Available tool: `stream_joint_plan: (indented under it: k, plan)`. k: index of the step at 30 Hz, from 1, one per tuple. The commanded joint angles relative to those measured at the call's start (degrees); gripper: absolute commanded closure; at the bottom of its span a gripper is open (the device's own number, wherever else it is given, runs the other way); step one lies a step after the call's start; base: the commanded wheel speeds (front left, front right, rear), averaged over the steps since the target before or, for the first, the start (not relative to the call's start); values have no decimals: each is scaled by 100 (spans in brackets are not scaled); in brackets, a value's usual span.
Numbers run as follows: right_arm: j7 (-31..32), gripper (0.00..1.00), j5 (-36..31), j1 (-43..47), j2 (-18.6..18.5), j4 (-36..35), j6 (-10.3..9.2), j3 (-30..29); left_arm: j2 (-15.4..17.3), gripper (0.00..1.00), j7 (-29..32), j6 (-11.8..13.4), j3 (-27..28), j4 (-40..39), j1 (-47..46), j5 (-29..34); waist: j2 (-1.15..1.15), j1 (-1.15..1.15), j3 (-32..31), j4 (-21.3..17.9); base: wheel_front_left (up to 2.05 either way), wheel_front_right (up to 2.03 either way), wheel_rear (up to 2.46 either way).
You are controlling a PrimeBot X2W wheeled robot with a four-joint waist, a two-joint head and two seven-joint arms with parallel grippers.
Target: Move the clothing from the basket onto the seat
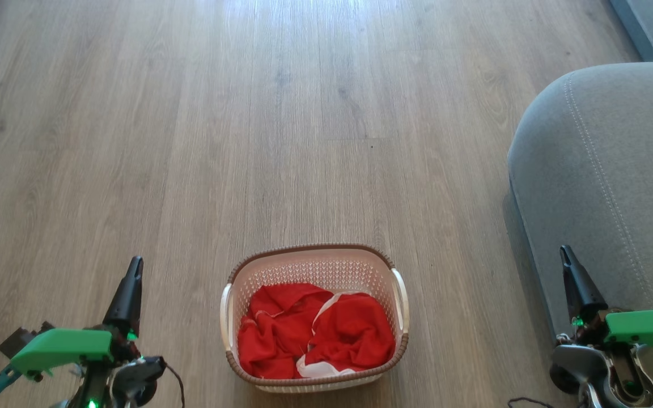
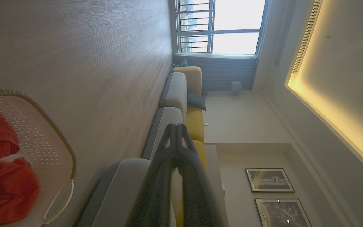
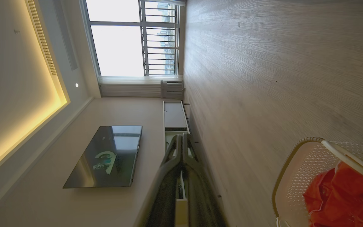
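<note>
- A cream basket (image 1: 315, 247) with a brown rim and white side handles stands on a wooden floor (image 1: 247, 113), low and central in the head view.
- Red clothing (image 1: 315, 331) with white trim lies crumpled inside the basket in two bunches. How many garments there are cannot be told.
- The grey seat (image 1: 604, 170) with pale stitching is at the right, apart from the basket, with a strip of floor between them.
- The left claw (image 1: 132, 272) is at the lower left, off to the side of the basket. Its wrist view shows the fingertips pressed together and gripping nothing.
- The right claw (image 1: 568, 263) is at the lower right, in front of the seat's near edge. It is also closed and empty.
- Neither claw touches the basket or the clothing.
- Progress: the task looks unstarted. All the red fabric in view is in the basket, and none is on the visible part of the seat. Every garment is left to lift out and carry across to the seat.
</note>
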Motion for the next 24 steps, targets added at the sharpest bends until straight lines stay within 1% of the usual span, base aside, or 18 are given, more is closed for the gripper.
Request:
stream_joint_plan:
  k: [1, 24]
  plan:
    - [31, 100, 34, -321, -21, -222, 3, 102, 48, 100, 41, -54, 194, -173, -270, -32, 0, 0, 0, 0, 0, 0, 0]
    - [31, 100, 34, -321, -21, -222, 3, 102, 48, 100, 41, -54, 194, -173, -270, -32, 0, 0, 0, 0, 0, 0, 0]
